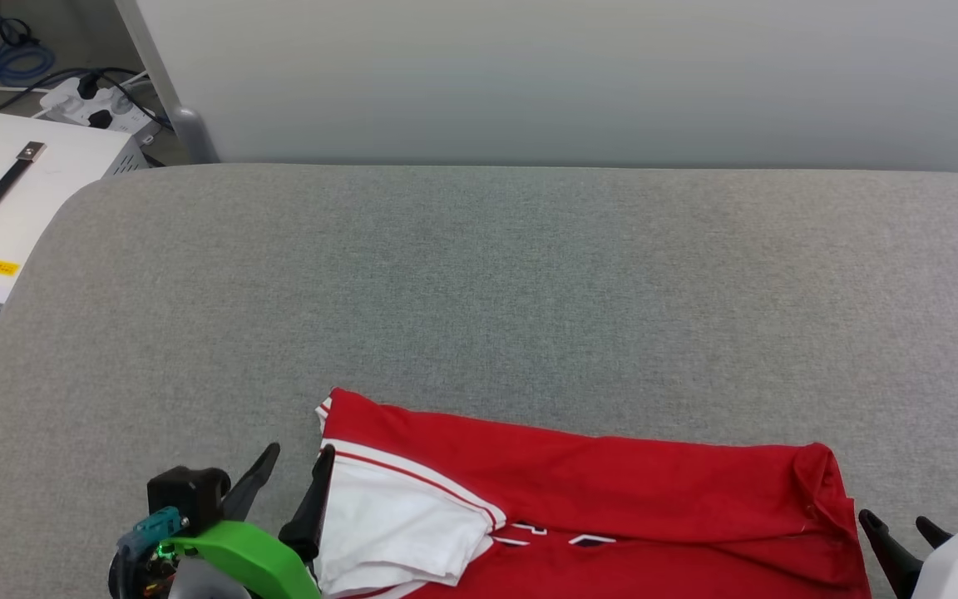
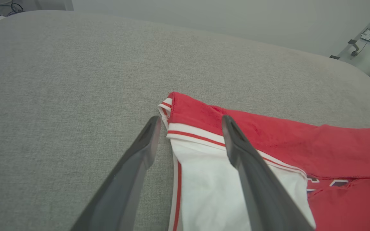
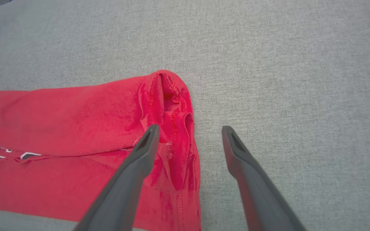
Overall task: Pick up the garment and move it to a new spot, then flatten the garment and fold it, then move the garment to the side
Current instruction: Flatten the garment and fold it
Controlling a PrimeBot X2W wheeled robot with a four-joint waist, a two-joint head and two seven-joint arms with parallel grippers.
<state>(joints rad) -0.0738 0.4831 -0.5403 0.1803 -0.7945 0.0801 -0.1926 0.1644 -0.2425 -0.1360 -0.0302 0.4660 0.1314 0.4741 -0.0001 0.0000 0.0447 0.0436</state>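
Your left pincer (image 1: 299, 453): spread wide at your lower left, pinching nothing. In its wrist view one finger hangs over bare grey cloth just beside the shirt's edge and the other over the white sleeve (image 1: 396, 524). Neither finger touches down.
Your right pincer (image 1: 895, 520): also spread and holding nothing, at your lower right. In its wrist view one finger lies over the puckered red corner and the other over bare cloth beside it.
Green bracket (image 1: 238, 557): sits on your left wrist, behind the fingers.
Jersey T-shirt (image 1: 612, 482): lies on the near edge of the worktop between your two pincers. It is doubled over into a long red band. The sleeve with its red-and-white stripe trim is at your left end and a bunched, stitched corner at your right.
Black lettering (image 1: 554, 537): only slivers with white outline peek out at the fold line.
Worktop (image 1: 479, 291): grey woven covering with rounded corners, stretching well beyond the shirt.
White case (image 1: 5, 200): has a black strap handle and stands off the far left corner.
Power strip (image 1: 96, 104): on the floor farther back, with cables plugged in.
Pale panel (image 1: 570, 75): stands along the far edge.
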